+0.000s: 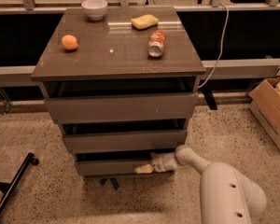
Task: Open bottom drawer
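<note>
The bottom drawer (113, 167) is the lowest and narrowest of three grey-brown fronts on the cabinet, just above the floor. It looks level with or barely ahead of the cabinet face. My gripper (147, 167) is at the right part of that drawer's front, against its upper edge, with a pale yellow tip lying on the front. My white arm (226, 190) reaches in from the lower right. The middle drawer (123, 141) and top drawer (121, 107) sit above it.
On the cabinet top (116, 55) are an orange (69, 42), a white bowl (94, 8), a yellow sponge (144, 21) and a can lying on its side (157, 43). A cardboard box (272, 110) stands at the right. A black wheeled leg (16, 183) lies lower left.
</note>
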Controlling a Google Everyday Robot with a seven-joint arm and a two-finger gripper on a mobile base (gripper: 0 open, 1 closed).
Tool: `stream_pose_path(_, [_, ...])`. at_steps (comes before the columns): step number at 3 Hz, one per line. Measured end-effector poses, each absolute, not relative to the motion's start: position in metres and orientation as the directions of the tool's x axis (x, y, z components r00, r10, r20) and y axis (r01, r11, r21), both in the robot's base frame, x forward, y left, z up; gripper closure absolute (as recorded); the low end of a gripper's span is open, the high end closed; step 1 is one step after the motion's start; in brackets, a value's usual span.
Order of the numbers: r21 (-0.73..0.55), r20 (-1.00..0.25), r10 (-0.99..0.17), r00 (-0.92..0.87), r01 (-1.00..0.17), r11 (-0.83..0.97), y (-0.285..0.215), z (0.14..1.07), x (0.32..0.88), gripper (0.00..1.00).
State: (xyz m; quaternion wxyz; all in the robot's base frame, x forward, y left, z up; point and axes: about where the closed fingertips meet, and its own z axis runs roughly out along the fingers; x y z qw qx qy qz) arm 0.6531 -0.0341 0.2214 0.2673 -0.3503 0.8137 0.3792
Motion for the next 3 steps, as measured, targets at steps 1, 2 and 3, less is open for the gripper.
stream_pose_path(1, [0.43,-0.701,-0.367,-0.612,-0.773,0.467,-0.0341,0.2251,0.6531,0.62])
stream_pose_path(2, [0.43,-0.701,-0.367,-0.612,-0.773,0.467,-0.0342,0.2281,0.653,0.93])
stream_pose_path(3, [0.43,-0.7,-0.368,-0.612,-0.773,0.467,-0.0341,0.2281,0.6529,1.0])
